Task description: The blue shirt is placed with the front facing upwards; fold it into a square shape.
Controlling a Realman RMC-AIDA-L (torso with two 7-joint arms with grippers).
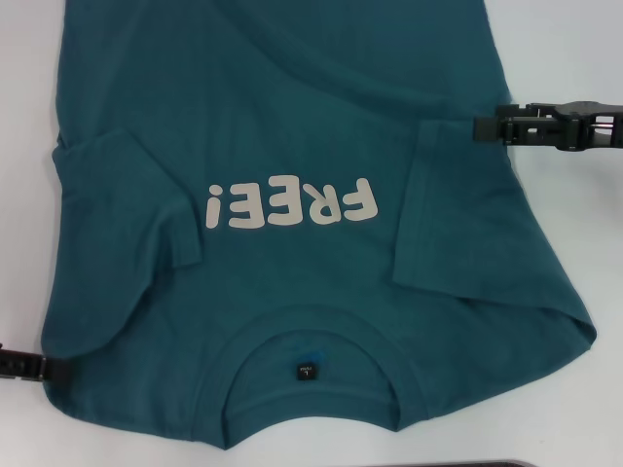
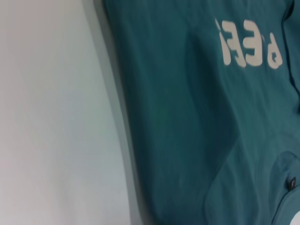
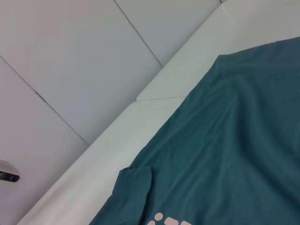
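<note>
Head view: I see the shirt (image 1: pixel 292 185) lying print-up on the white table (image 1: pixel 584 58), collar toward the robot, "FREE!" print (image 1: pixel 290 204) reading upside down from here.
Sleeves: both are already turned inward onto the chest, one on each side of the print, so I judge the side folds are next.
Left gripper (image 1: pixel 29 364): it sits at the shirt's left shoulder edge, near the collar; only a dark tip shows, so I cannot tell whether it is parted or clamped.
Right gripper (image 1: pixel 496 127): it sits at the shirt's right edge, farther from the collar than the print; its fingers are too small for me to tell if they are apart or pinched.
Left wrist view: the shirt (image 2: pixel 201 122) fills most of the picture, with the print (image 2: pixel 248 49) and a soft crease running beside it; bare table (image 2: pixel 51 112) borders the shirt's edge. No fingers show.
Right wrist view: shirt (image 3: pixel 225 154) again, one folded sleeve (image 3: pixel 133 185) just beside the print, table (image 3: pixel 140 122) past the hem side. No fingers show.
Doing it well: I would pinch both edges cleanly, one layer set each, lift evenly and carry across the print in parallel, keeping the folded sleeves trapped flat so the result stays square.
</note>
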